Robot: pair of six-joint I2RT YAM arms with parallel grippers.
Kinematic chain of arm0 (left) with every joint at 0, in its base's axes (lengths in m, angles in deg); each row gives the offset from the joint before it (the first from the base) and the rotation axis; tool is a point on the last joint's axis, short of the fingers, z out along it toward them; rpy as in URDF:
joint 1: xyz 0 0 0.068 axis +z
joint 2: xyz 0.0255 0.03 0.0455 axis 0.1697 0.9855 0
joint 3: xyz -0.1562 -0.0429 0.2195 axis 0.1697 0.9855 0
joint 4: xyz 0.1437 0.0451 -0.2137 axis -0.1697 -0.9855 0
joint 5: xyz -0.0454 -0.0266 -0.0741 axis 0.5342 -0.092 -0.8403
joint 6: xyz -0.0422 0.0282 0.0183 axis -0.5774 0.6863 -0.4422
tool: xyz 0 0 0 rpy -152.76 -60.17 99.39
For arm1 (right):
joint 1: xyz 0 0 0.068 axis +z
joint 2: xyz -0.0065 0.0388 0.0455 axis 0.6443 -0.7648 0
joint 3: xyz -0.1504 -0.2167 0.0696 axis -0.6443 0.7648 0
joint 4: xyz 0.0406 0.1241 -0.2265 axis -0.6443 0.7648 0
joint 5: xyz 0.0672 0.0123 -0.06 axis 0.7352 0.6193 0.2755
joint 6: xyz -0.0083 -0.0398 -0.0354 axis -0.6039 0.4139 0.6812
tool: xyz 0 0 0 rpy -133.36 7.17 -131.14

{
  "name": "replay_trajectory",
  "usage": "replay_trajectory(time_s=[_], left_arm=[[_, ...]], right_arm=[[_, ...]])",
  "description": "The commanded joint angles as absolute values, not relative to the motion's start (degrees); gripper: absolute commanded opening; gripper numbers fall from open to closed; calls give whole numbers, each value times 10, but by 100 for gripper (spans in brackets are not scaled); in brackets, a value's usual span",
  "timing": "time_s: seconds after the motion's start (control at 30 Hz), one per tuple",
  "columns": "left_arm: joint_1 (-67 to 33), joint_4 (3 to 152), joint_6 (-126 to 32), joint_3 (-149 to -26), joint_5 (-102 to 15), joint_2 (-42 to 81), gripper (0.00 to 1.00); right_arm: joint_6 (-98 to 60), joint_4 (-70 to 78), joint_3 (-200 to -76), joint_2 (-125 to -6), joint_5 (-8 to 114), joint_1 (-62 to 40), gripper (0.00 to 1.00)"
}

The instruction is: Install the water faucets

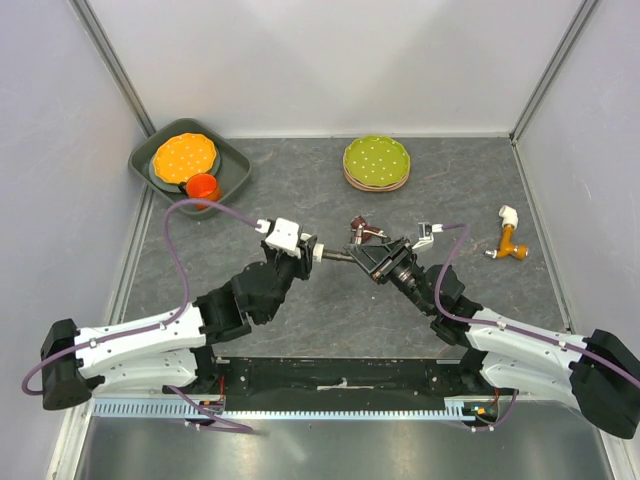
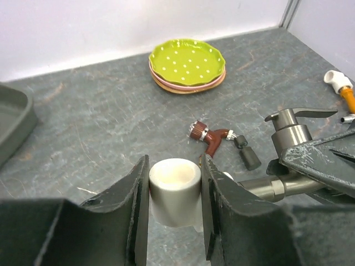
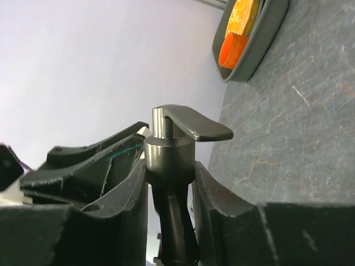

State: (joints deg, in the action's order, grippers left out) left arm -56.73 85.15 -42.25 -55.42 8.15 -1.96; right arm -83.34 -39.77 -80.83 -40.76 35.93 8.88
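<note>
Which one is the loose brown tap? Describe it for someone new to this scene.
Start at the stack of green dotted plates at the back of the table. Straight toward the arms from it, the reddish-brown tap lies loose on the tabletop. It is curved with a ribbed knob, unlike the grey metal faucet held just nearer the arms.
</note>
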Motion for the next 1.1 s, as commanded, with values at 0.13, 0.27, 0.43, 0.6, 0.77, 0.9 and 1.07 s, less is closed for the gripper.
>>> replay_trajectory(time_s=[0.13, 0.27, 0.43, 0.6, 0.77, 0.9, 1.07], left_arm=[[-633, 1078, -259, -494, 91, -23, 2], [-632, 1060, -280, -500, 116, -33, 34], [-597, 886, -393, -569, 99, -35, 68], [-484, 705, -538, -656, -55, -12, 78], [-366, 638, -619, -691, -200, 18, 82], [-307, 623, -664, -702, -340, 51, 82], [-232, 621, -726, -710, -476, 103, 83]], right_arm=[[-903, -367, -815, -425, 306, 87, 0], [-874, -389, -807, -428, 292, 88, 0], [-820, -413, -792, -425, 268, 88, 0], [-756, -420, -792, -425, 247, 87, 0], [-664, -492, -776, -439, 253, 87, 0], [-584, -545, -774, -454, 288, 85, 0], [-503, -580, -788, -461, 342, 85, 0]])
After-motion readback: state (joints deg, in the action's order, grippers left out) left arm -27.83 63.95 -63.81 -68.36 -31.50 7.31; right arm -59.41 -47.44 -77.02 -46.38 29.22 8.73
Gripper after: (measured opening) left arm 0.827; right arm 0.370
